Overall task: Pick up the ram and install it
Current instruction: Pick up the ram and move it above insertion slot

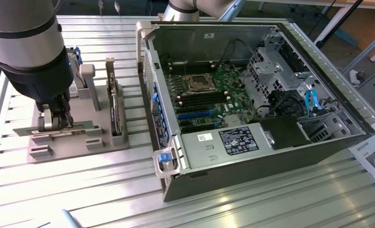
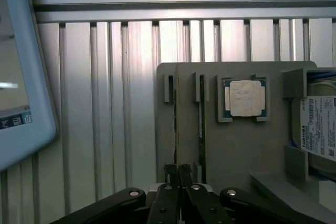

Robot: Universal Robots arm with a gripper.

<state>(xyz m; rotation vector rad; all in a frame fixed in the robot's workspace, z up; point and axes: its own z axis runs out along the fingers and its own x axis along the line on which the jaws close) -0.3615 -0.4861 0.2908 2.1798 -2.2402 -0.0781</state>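
Slatted metal table (image 1: 79,190), grey fixture (image 1: 70,149): fingers (image 2: 170,172) pinched narrow on the ram (image 1: 77,128). Pick-up step, I reckon; it wants a straight pull from its slot.

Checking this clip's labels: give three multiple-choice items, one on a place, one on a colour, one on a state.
1. The black pincer is at: A a drawer; B the grey plastic parts holder; C a keyboard.
2. The flat cable in the open black computer case is: A red; B yellow; C blue.
3. The pincer's jaws stand: A closed together; B wide open; C around a cup.
B, it hangs over the holder by the long thin ram stick; C, plainly blue; A, the fingertips meet.
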